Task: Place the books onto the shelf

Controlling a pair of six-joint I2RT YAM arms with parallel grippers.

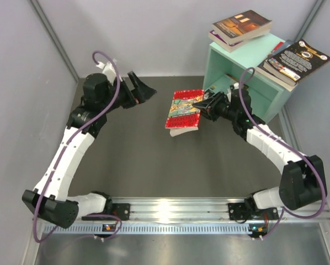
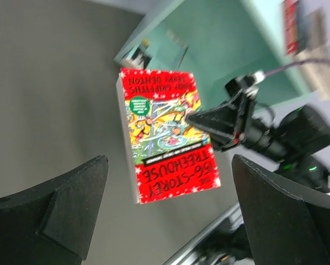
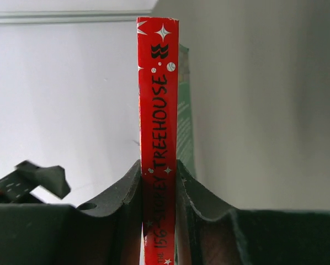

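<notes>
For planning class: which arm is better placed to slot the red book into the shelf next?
Right: the right hand grips the red book, close to the shelf; the left hand is open, holding nothing.

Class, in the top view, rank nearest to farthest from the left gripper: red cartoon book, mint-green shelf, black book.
1. Red cartoon-cover book, mid-table.
2. Mint-green wooden box shelf, back right.
3. Black-cover book, atop the shelf's right edge.

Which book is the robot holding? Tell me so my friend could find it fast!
Find the big mint-green shelf at the far right corner of the table. Just left of it, the right tool pinches a red book by its spine. It is the only bright red cartoon cover; the brown book and black book lie on top of the shelf.
</notes>
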